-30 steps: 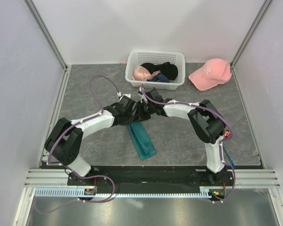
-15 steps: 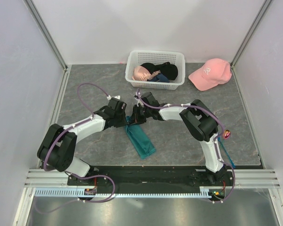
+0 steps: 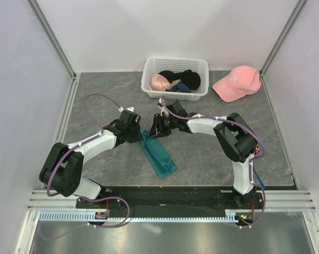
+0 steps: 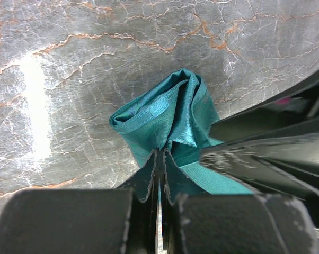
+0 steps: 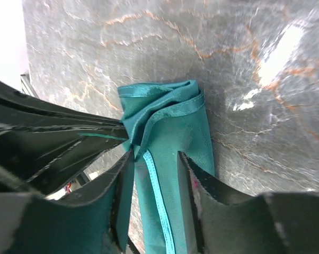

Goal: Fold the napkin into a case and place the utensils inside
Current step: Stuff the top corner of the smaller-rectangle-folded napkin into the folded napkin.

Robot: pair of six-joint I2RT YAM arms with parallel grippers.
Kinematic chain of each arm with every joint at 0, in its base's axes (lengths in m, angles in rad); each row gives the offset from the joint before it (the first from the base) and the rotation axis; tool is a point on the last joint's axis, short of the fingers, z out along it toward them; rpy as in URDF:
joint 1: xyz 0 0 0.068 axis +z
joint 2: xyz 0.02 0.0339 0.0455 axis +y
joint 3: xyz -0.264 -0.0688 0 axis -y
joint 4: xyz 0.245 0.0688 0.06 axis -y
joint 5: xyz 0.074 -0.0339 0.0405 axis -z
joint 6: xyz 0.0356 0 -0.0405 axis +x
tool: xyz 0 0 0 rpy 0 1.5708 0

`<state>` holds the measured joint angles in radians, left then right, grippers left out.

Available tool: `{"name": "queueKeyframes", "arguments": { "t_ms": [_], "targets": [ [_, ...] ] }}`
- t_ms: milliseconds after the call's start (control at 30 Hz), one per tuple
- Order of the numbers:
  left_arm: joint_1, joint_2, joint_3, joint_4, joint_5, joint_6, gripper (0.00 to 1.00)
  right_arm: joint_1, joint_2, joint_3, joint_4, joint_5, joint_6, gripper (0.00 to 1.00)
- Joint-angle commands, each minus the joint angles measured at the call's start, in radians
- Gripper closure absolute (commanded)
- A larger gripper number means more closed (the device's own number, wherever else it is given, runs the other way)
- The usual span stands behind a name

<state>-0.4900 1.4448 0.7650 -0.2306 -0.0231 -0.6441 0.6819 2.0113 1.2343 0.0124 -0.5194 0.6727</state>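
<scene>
The teal-green napkin [image 3: 159,157] lies folded into a narrow strip, the case, running from the table's middle toward the near edge. Its far end is bunched up [image 4: 167,114]. My left gripper [image 3: 140,135] is shut on that end, the cloth pinched between its fingertips [image 4: 159,154]. My right gripper [image 3: 154,131] faces it from the other side, and its fingers [image 5: 188,172] stand apart over the cloth [image 5: 175,124], open [image 5: 154,164]. Beside the right arm's base only bits of the utensils show: a red-purple head [image 3: 256,151] and a blue sliver [image 3: 260,181].
A white lattice basket [image 3: 175,64] holding dark and pink garments stands at the back, just beyond the grippers. A pink cap [image 3: 236,82] lies at the back right. Grey walls close in the marbled table on three sides.
The right gripper has opened and let go of the cloth. The left arm has swung slightly left, still holding the napkin's far end, which is now more bunched.
</scene>
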Motion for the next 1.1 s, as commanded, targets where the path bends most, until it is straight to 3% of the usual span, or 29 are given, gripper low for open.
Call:
{"name": "queueKeyframes", "arguments": {
  "t_ms": [0, 200, 567, 1067],
  "targets": [
    [0.004, -0.026, 0.008, 0.010, 0.005, 0.000, 0.98, -0.010, -0.043, 0.008, -0.011, -0.010, -0.032, 0.53],
    [0.004, -0.026, 0.005, 0.010, 0.011, -0.003, 0.98, -0.012, 0.000, 0.066, -0.011, -0.010, -0.025, 0.52],
    [0.004, -0.020, 0.003, 0.025, 0.020, -0.005, 0.98, 0.002, 0.076, 0.129, 0.004, -0.018, 0.004, 0.72],
    [0.022, -0.015, -0.024, 0.088, 0.089, -0.049, 0.98, 0.067, 0.197, 0.160, 0.075, -0.022, 0.011, 0.77]
  ]
}}
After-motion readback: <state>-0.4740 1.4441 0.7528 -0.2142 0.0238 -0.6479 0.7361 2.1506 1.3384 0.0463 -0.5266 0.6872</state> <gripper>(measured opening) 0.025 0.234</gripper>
